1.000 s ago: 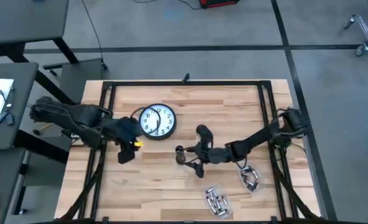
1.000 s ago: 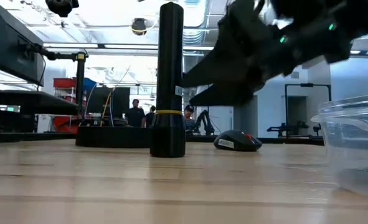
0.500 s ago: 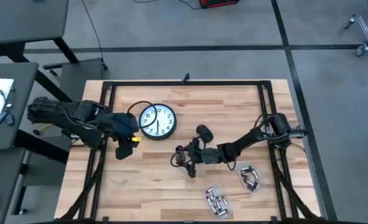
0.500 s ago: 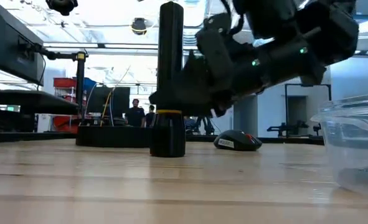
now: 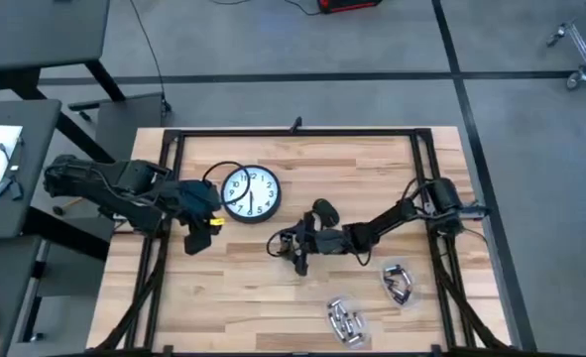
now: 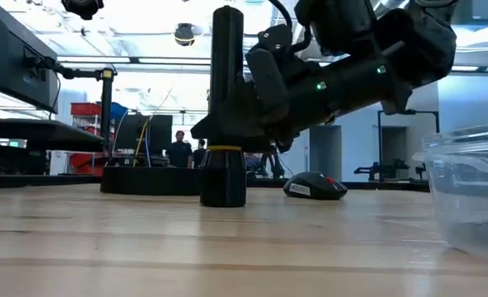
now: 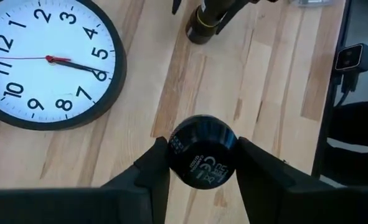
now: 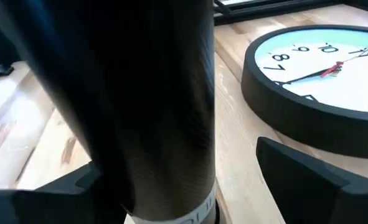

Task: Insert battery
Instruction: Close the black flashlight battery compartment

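The tall black cylinder (image 6: 227,107) stands upright on the table (image 5: 243,288), its long axis vertical, a yellow band near its foot; in the high view it sits just in front of the wall clock (image 5: 250,191) and slightly toward the right arm's side. The right pincer (image 5: 294,245) reaches in low from the right and its two dark fingers (image 8: 308,177) stand spread on either side of the cylinder's lower body, bracketing it; from the wrist view I judge that they are not yet pressed against it, though the closeness of that picture makes contact hard to rule out. The left pincer (image 7: 202,163) waits near the table's left edge beside the clock, closed around a round black cap-like part (image 7: 202,149) with a printed label, held end-on to its camera. So the right arm is plainly the nearer one to the cylinder, which lies dead ahead between its fingers, while the left arm's piece lies well apart across the table. A small dark mouse-shaped thing (image 6: 314,189) lies behind the cylinder, and a clear plastic tub (image 6: 471,194) stands at the near right; loose metal pieces (image 5: 344,320) that may be batteries lie toward the front edge. The coming move likely turns on a level squeeze across that vertical axis without tipping the cylinder.
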Robot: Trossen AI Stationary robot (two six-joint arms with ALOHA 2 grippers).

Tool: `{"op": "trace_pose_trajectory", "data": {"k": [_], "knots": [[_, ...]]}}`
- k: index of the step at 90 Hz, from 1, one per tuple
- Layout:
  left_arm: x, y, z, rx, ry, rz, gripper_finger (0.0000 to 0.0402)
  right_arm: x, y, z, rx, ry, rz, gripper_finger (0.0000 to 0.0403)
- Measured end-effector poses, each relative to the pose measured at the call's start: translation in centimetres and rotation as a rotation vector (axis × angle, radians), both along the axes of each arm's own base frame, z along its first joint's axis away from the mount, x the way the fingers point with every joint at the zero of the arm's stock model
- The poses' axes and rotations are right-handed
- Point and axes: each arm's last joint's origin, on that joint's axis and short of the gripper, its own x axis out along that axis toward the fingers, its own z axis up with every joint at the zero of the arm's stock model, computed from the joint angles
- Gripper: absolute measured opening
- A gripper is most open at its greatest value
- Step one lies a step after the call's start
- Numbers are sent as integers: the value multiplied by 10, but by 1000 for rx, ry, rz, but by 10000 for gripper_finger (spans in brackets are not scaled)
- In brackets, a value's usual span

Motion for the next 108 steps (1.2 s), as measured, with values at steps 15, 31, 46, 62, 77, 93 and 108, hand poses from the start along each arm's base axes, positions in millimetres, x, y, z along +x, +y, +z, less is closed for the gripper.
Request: {"op": "trace_pose_trajectory", "data": {"k": [15,31,46,62,77,93,108], "knots": [[0,0,0,1,1,-2,123,0,0,0,2,0,7,262],[0,0,0,1,1,-2,123,0,0,0,3,0,8,197],[0,0,0,0,0,0,123,0,1,0,7,3,24,135],[0,0,0,-7,-3,8,123,-4,2,6,30,69,46,135],[2,0,1,-12,-19,10,123,-20,0,28,47,227,103,135],[9,5,7,0,-107,19,123,-39,-8,75,153,493,223,135],[28,12,9,36,-204,14,123,-49,-12,119,267,677,333,134]]}}
